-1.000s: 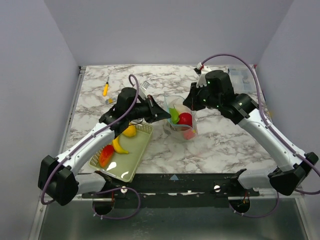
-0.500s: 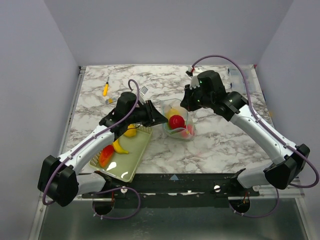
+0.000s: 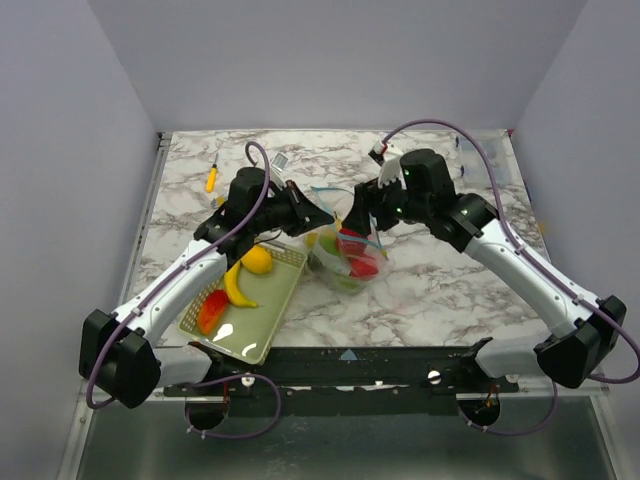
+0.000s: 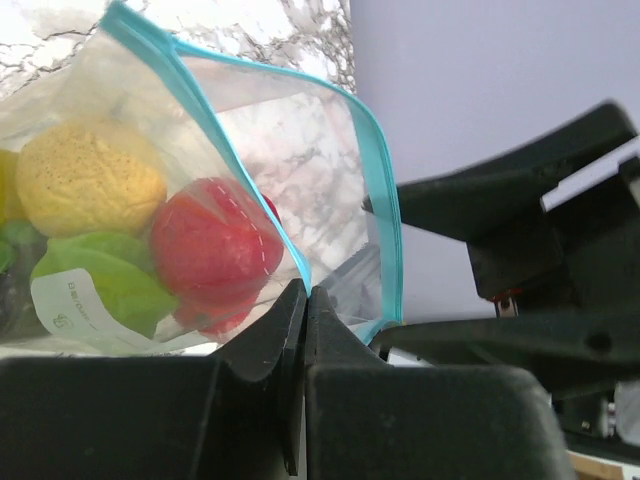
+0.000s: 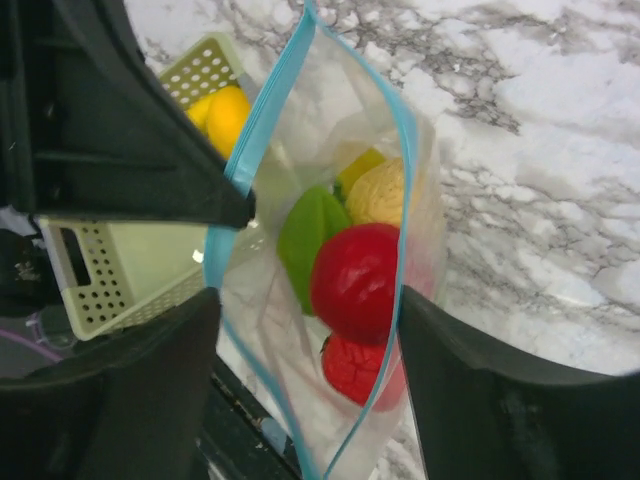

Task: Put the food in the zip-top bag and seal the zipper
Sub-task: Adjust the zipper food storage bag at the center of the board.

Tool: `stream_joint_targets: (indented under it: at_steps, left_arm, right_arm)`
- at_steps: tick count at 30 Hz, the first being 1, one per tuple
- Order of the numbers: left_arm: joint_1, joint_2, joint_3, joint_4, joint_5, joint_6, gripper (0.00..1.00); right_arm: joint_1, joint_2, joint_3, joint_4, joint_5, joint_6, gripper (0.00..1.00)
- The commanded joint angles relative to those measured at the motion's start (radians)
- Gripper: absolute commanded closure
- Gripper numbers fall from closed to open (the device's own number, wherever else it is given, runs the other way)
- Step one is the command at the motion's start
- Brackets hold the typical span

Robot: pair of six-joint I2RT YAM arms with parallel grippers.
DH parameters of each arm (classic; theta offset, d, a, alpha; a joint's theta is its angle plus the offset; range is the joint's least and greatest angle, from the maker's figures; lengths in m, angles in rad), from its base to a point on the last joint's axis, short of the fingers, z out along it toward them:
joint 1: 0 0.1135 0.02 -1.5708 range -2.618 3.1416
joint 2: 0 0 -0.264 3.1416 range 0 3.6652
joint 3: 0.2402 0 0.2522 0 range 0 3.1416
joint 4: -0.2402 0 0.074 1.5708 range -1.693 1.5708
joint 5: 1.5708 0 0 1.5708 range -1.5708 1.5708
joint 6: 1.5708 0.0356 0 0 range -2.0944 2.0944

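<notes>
Zipper (image 4: 385, 200): left tool (image 4: 305, 295) pinches it, right tool (image 5: 308, 300) is spread astride the zip-top bag (image 3: 345, 258) mouth. Clamp both lips beside that pinch, then slide away.

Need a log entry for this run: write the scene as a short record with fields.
bag: mouth open, food inside
zipper: unsealed, one side pinched
left gripper: shut on zipper
right gripper: open, one finger on each side of the bag mouth
in bag: red piece, green piece, yellow piece
in basket: banana, yellow fruit, red-orange piece
task: three pieces not yet bagged, zipper not yet sealed
</notes>
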Motion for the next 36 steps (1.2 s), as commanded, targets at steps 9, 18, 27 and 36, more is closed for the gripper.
stream_joint_targets:
  at_steps: [9,18,27,36]
  left_arm:
    - [0.024,0.023,0.019,0.026,-0.045,-0.059,1.00]
    - [0.029,0.000,0.017,0.030,-0.037,-0.048,1.00]
    - [0.093,-0.120,-0.057,0.190,0.172,0.257,0.50]
    - [0.055,-0.247,0.000,0.090,0.201,0.837,0.32]
  right_arm:
    - [0.033,-0.243,-0.257,0.041,0.006,-0.088,0.14]
    - [0.035,-0.315,-0.410,0.290,0.130,-0.062,0.40]
    - [0.034,-0.293,-0.419,0.404,0.054,-0.213,0.90]
    - [0.035,-0.248,-0.411,0.405,-0.029,-0.256,0.99]
